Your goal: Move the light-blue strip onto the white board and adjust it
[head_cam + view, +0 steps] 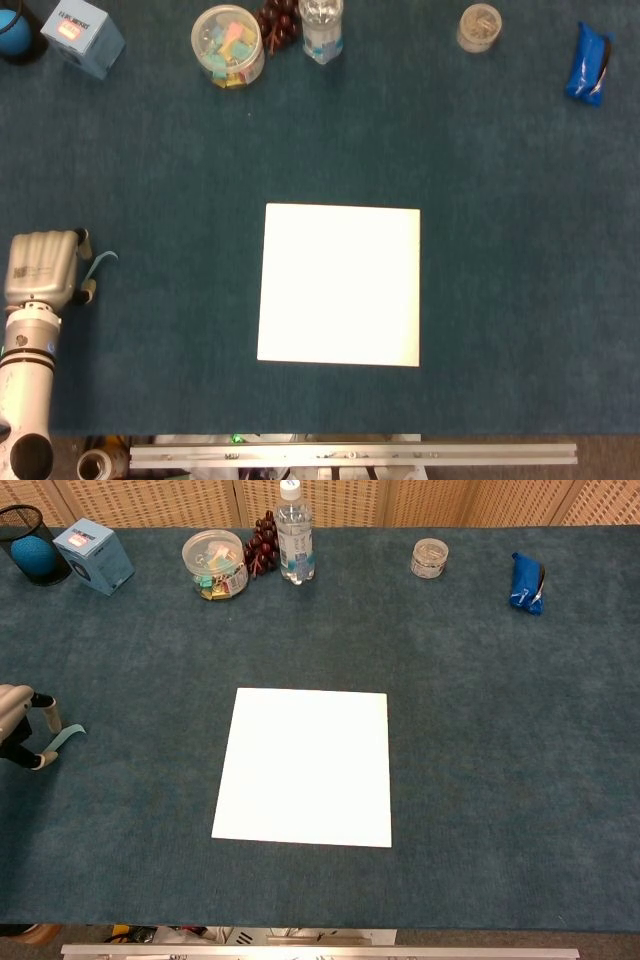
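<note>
Head view. My left robot hand (42, 268) sits at the far left edge of the table (500, 250), back of the hand up, fingers pointing right. The strip (100, 263) curls out from between the fingertips, pale blue against the dark cloth. It does not look pinched yet, though the contact itself is hidden under the hand. The board (340, 285) lies flat at mid-table, well apart from the hand, with nothing on it. Right robot hand not in either view. Along the far edge: a blue box (82, 35), a tub of clips (228, 45), a bottle (321, 28), a small jar (480, 27), a blue pouch (588, 63).

Chest view. Only the fingers (47, 715) of the left robot hand show at the frame edge. The strip (65, 739) runs from the lower fingertip up to the right, its free end lifted a little off the cloth. I judge the hand not yet to be holding one end of it between thumb and a finger; the strip lies loose. The board (305, 767) is untouched.

Step in hand: pick-up, grasp not yet made. Transfer not begun.

Next move, as I judge it: pinch the strip, lift enough to clear the cloth, carry right across the open stretch to the board, lay the strip down flat, then nudge it straight. The strip is light and curled, so it may twist or slip from a thin pinch.
</note>
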Controlling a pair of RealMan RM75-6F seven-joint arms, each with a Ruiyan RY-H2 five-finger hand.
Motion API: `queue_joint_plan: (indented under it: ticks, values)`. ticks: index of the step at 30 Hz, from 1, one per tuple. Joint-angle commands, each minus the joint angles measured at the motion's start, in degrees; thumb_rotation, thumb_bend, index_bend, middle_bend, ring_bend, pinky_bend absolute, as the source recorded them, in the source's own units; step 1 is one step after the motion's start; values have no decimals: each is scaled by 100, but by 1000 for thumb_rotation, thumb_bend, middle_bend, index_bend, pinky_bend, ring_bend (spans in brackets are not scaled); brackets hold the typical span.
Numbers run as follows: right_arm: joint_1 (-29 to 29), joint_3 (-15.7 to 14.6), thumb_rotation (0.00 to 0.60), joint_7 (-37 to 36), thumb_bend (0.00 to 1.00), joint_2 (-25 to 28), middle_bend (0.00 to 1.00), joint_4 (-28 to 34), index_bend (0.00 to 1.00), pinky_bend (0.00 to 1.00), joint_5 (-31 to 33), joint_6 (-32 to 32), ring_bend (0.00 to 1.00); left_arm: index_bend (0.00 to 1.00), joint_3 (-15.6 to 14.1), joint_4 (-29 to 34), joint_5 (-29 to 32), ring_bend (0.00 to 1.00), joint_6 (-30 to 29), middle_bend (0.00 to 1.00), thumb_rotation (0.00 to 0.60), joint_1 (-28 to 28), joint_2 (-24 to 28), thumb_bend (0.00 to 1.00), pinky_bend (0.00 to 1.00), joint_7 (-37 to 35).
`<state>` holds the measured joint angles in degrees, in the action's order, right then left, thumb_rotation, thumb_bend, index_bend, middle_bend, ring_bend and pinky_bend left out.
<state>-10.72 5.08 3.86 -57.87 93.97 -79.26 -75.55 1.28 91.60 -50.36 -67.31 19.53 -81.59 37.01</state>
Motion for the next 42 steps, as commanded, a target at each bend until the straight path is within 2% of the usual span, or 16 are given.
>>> queue_joint_plan:
  ticks: [1, 10, 29, 42]
  values:
    - [11, 1, 600, -3, 93, 11, 626, 8, 454, 572, 1, -16, 568, 446, 10, -10, -13, 1000, -9, 987, 554, 9, -12, 253, 1000, -30]
    - [44, -6, 600, -11, 93, 41, 625, 22, 454, 572, 6, -37, 568, 487, 7, -46, -19, 1000, -70, 987, 600, 42, -64, 253, 1000, 19]
    - [63, -5, 600, -22, 93, 42, 625, 14, 454, 572, 19, -29, 569, 528, -36, -90, -39, 1000, -79, 987, 600, 109, -166, 254, 1000, 130]
    - [79, -1, 600, -8, 94, 64, 626, 34, 454, 572, 41, -30, 571, 556, 11, -188, 21, 1000, -38, 988, 600, 186, -219, 321, 1000, 168]
